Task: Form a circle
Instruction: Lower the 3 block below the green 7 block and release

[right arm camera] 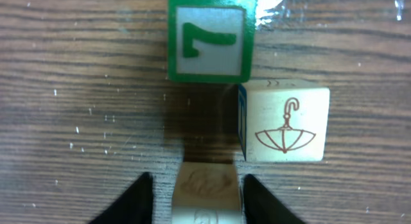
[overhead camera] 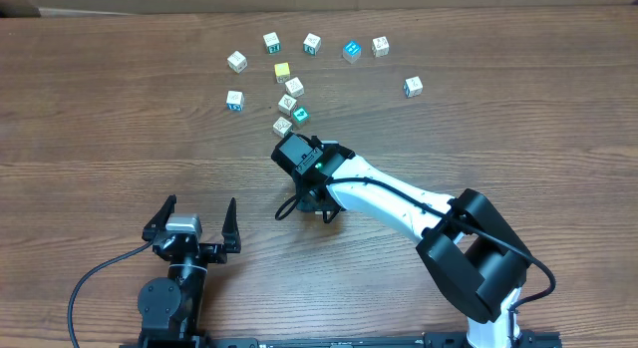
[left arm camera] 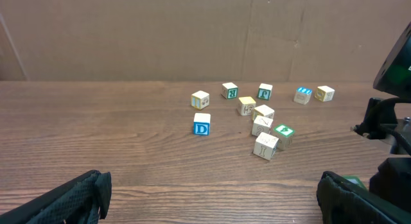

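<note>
At the left, the left pincer (overhead camera: 201, 201) sits at the near side of the table (overhead camera: 120, 119) with its two fingers (overhead camera: 161, 216) spread wide and nothing between them, and every cube lies well ahead of it. Ahead and slightly right of it a cube with a blue D (left arm camera: 201, 126) stands alone, with another whitish cube (overhead camera: 236, 61) farther beyond. Next comes the circle (overhead camera: 289, 105), a tight cluster of three whitish cubes and one green-topped, lying just ahead of the right pincer (right arm camera: 198, 179). A yellow cube (overhead camera: 282, 72) sits just past the cluster's far end. The right pincer's own fingers (right arm camera: 131, 201) stand apart on either side of a pale cube with a brown drawing (right arm camera: 207, 193), and a dark gap shows on the left side, so they are not clamped on it. Straight ahead of those fingers the green 7 cube (right arm camera: 209, 36) blocks the way. Ahead to the right the umbrella cube (right arm camera: 286, 124) sits just beside both, though whether they touch cannot be told. Beyond and to the right of this pincer loose cubes lie scattered, among them a blue-topped cube (overhead camera: 351, 51) and a lone cube (overhead camera: 413, 86) well apart at the far right. The table is brown wood grain, and a plain cardboard wall (left arm camera: 160, 31) closes it off behind.
</note>
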Motion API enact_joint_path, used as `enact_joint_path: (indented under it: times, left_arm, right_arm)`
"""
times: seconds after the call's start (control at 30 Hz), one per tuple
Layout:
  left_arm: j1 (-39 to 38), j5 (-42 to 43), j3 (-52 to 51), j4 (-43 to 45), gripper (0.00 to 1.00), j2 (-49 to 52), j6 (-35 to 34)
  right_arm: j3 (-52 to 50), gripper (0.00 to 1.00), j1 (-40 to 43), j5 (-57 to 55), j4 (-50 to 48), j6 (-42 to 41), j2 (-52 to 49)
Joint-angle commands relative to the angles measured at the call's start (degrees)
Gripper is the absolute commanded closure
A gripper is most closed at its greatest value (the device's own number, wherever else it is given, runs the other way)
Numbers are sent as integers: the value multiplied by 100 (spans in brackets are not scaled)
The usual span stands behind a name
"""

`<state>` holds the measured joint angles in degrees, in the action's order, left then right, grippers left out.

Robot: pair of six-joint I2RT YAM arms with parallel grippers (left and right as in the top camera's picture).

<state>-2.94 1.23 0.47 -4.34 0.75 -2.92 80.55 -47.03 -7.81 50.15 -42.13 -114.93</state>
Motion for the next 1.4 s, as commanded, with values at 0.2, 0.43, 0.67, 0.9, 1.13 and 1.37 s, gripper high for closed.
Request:
enact_joint_path:
  times: [0.2, 0.43, 0.67, 0.9, 1.13, 1.37]
  left_arm:
    - [39, -15, -20, -11, 0, -48, 83]
    - [39, -15, -20, -11, 0, -48, 83]
    - [39, -17, -20, -11, 0, -48, 83]
    - [39, -17, -20, -11, 0, -48, 83]
    - [39, -15, -20, -11, 0, -48, 83]
    - [39, -17, -20, -11, 0, -48, 83]
  right_arm:
    - [-24, 52, -11, 197, 208, -13, -28]
    - [-24, 77, -15, 286, 216, -9, -28]
    - [-24, 77, -9, 177, 188, 17, -28]
    - [-24, 76, -9, 11, 109, 39, -28]
    - [-24, 76, -7, -39, 66, 57, -28]
    - [-24, 60, 17, -50, 92, 55, -28]
